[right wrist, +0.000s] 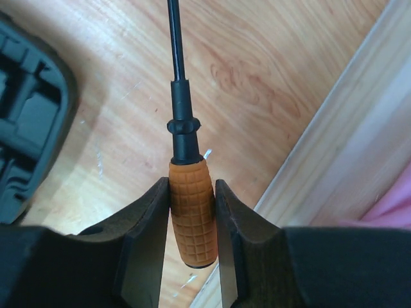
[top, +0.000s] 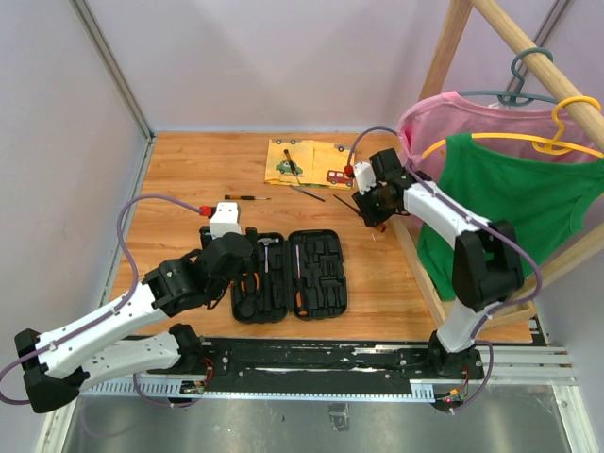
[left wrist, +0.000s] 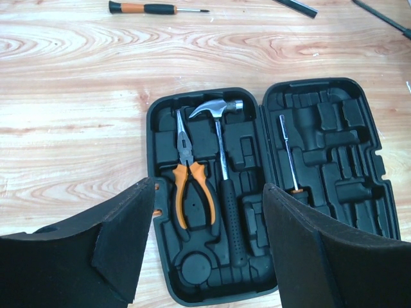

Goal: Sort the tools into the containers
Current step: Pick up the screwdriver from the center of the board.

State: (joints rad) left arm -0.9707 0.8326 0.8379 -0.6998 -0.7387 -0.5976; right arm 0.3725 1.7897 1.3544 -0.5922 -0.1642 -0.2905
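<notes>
From where I stand, the right claw (right wrist: 192, 192) is pinching a screwdriver with a gridded orange grip (right wrist: 191, 221), its pads pressed on either side of the handle. The black collar and dark shaft stick out ahead of it. It sits over the wooden worktop (top: 189, 170), between the far right corner of the case and the pale wooden rack rail (right wrist: 347, 147). I can't tell whether the tip is clear of the wood. Gripping the fat handle rather than the thin shaft looks sensible, since it gives a steadier hold for carrying.

The black plastic clamshell tool case (left wrist: 334, 122) lies open flat in the near middle. Its left half holds a steel claw hammer with a black handle (left wrist: 221, 154) and orange-handled pliers (left wrist: 185, 151), each in its moulded slot. A thin screwdriver (left wrist: 289, 154) lies in the right half.

The left claw (left wrist: 209, 192) hangs spread over the near end of the case with nothing between its fingers. I'd guess it is waiting.

Loose tools remain farther back: an orange-and-black screwdriver (left wrist: 151, 8) on bare wood, and another (top: 291, 160) on the yellow cloth printed with cars (top: 311, 170).
</notes>
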